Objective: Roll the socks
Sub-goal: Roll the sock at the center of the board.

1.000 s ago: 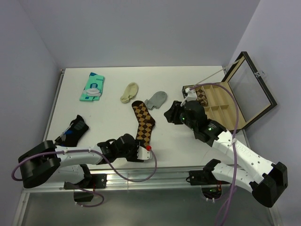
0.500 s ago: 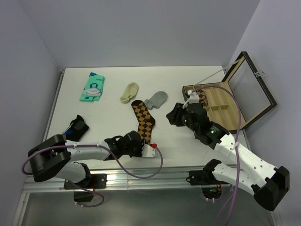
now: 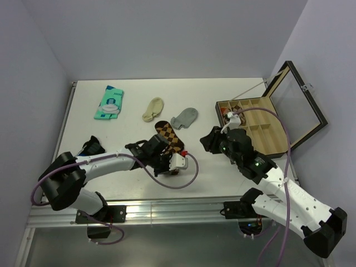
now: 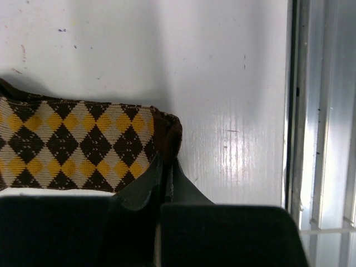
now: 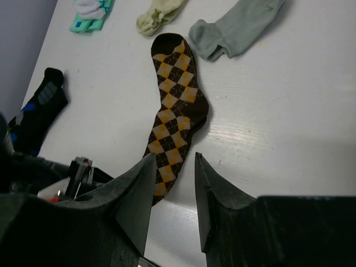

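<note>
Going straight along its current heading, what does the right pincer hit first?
Probably the argyle sock: its leg sits dead ahead of the right pincer in the wrist view; depth unclear.

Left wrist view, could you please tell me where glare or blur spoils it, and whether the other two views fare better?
Left wrist view: glare streaks the table right of the argyle sock and the rail; the left gripper is dark and soft. Right wrist view: mild sheen on the table, right gripper dark, the sock sharp. Top view: even light, soft shadows.
</note>
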`<state>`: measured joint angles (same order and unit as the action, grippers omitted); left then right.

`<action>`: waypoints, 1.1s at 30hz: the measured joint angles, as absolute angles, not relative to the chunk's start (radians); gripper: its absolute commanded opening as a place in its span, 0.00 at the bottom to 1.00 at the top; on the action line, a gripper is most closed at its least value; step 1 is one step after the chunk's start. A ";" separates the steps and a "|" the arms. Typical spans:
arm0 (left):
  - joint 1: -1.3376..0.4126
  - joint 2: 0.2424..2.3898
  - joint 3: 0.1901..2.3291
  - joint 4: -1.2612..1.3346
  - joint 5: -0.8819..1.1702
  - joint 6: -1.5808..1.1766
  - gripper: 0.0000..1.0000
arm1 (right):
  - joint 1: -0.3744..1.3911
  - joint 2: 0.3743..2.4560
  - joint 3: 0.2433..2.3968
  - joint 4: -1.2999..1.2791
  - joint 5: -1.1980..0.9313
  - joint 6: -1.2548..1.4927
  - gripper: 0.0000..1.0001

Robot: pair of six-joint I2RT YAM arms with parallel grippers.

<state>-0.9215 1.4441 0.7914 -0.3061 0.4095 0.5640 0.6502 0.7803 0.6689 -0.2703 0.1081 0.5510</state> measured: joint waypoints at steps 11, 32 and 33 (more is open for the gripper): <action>-0.771 1.708 0.990 -0.632 0.687 0.656 0.00 | 0.775 0.604 0.528 -0.204 0.116 0.561 0.40; -0.614 2.075 1.268 -1.033 0.934 0.823 0.00 | 1.308 0.805 0.450 -0.012 0.485 0.493 0.48; -0.612 2.088 1.279 -1.045 0.939 0.821 0.00 | 1.320 0.839 0.450 0.016 0.479 0.483 0.48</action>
<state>-0.6121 2.0884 1.2793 -1.0454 0.9390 0.8207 1.3201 0.8394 0.4503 0.0158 0.4786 0.4828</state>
